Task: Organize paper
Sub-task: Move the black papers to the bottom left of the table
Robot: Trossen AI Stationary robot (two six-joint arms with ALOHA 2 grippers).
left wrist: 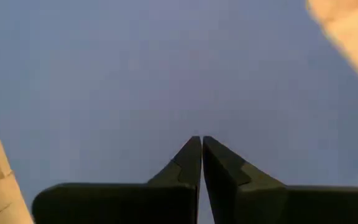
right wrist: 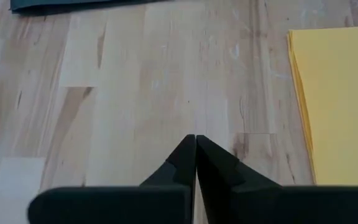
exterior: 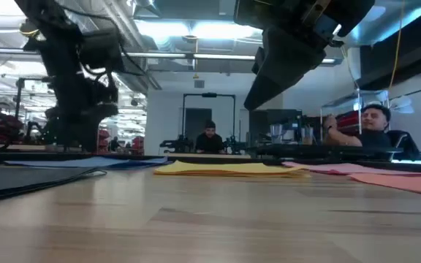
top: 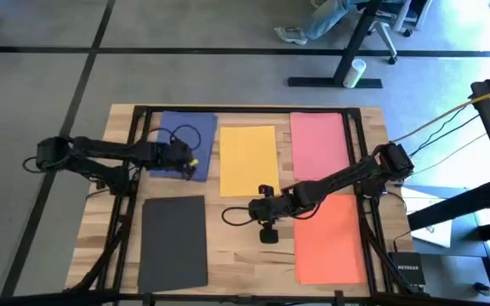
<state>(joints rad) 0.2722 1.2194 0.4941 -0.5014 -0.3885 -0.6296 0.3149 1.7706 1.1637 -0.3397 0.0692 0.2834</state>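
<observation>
Five sheets of coloured paper are laid flat on the wooden desk (top: pixel 236 246). The navy blue sheet (top: pixel 196 127) is found near the far left corner. The yellow sheet (top: pixel 248 159) is placed beside it, at the middle of the far edge. The pink sheet (top: pixel 317 143) is seen near the far right corner. The orange sheet (top: pixel 330 242) is laid near the right edge, closer to the near side, just below the pink one. The dark grey sheet (top: pixel 174 240) is set near the near left corner, well apart from the orange sheet.

The left gripper (top: pixel 190 163) is held over the near edge of the navy blue sheet. In the left wrist view, its fingers (left wrist: pixel 219 163) are pressed together, tip to tip, and mostly blue paper is seen past them. No paper is seen between them.

The right gripper (top: pixel 268 236) is held over bare wood in the middle of the desk, between the dark grey sheet and the orange sheet, just below the yellow sheet. In the right wrist view, its fingers (right wrist: pixel 211 160) are also closed together, with nothing held. The edge of the yellow sheet is seen beside them in that view.

Two people (exterior: pixel 209 136) are seen in the room behind the desk.
</observation>
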